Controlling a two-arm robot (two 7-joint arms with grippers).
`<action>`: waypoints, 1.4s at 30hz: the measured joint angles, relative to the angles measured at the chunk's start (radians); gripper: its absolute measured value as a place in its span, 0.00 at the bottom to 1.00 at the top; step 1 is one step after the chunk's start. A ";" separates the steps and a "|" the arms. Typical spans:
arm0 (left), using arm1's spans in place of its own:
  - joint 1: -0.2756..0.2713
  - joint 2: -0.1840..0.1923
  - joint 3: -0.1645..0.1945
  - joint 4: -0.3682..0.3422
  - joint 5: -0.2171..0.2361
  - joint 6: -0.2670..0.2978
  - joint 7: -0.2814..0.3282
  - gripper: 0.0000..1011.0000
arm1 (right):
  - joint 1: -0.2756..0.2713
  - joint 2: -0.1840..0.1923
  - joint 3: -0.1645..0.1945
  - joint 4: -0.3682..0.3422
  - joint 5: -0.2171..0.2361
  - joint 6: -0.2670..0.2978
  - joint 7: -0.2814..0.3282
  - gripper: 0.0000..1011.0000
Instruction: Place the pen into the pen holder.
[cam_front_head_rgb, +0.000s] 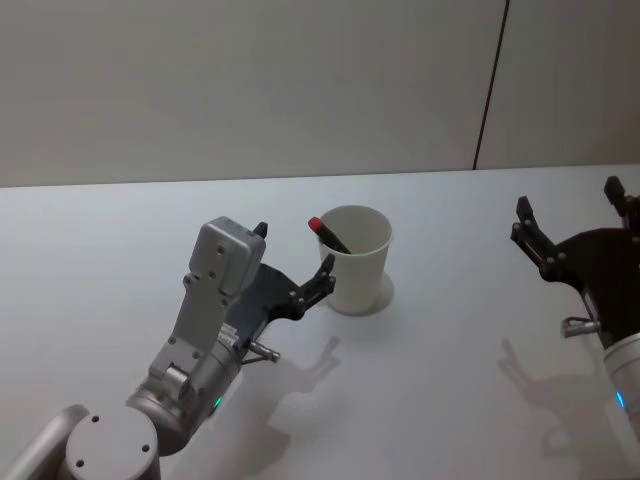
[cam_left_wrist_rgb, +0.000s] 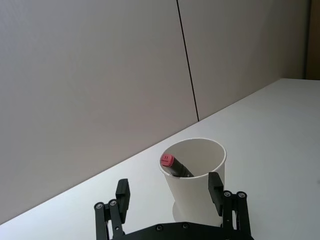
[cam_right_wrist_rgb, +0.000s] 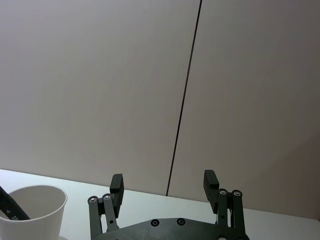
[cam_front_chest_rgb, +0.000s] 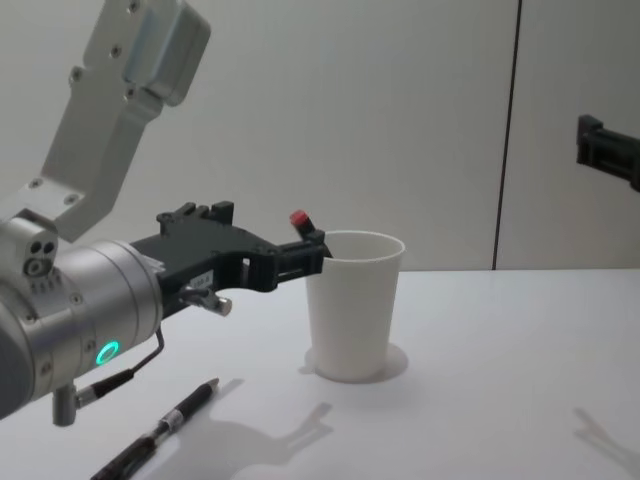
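A white table (cam_front_head_rgb: 120, 260) runs back to a plain grey wall (cam_front_head_rgb: 250, 80) with one dark seam. At centre frame in the head view stands the pen holder (cam_front_head_rgb: 358, 262), and the pen (cam_front_head_rgb: 328, 234) already leans inside it, its red cap poking over the rim.

The left gripper (cam_front_head_rgb: 295, 250) sits just left of the cup with its claw spread and empty. One finger is so close to the cup's wall that we cannot tell if they touch. The right gripper (cam_front_head_rgb: 567, 200) hangs at the right edge, also spread.

We judge the main risk is a careless retreat: that near finger could catch the light paper cup, which the leaning pen makes top-heavy, and tip it. A second pen (cam_front_chest_rgb: 160, 432) at lower left of the chest view lies under the left arm, where a low sweep could knock it.
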 joint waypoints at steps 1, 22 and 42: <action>0.000 0.000 -0.001 0.000 -0.001 0.004 -0.001 0.99 | -0.001 0.000 0.000 -0.001 0.000 0.000 0.000 0.99; -0.011 0.006 -0.032 -0.016 -0.082 0.217 -0.010 0.99 | -0.004 0.002 0.001 -0.004 0.001 0.002 -0.004 0.99; -0.031 0.002 -0.068 -0.067 -0.126 0.489 0.072 0.99 | -0.004 0.002 0.001 -0.005 0.000 0.002 -0.004 0.99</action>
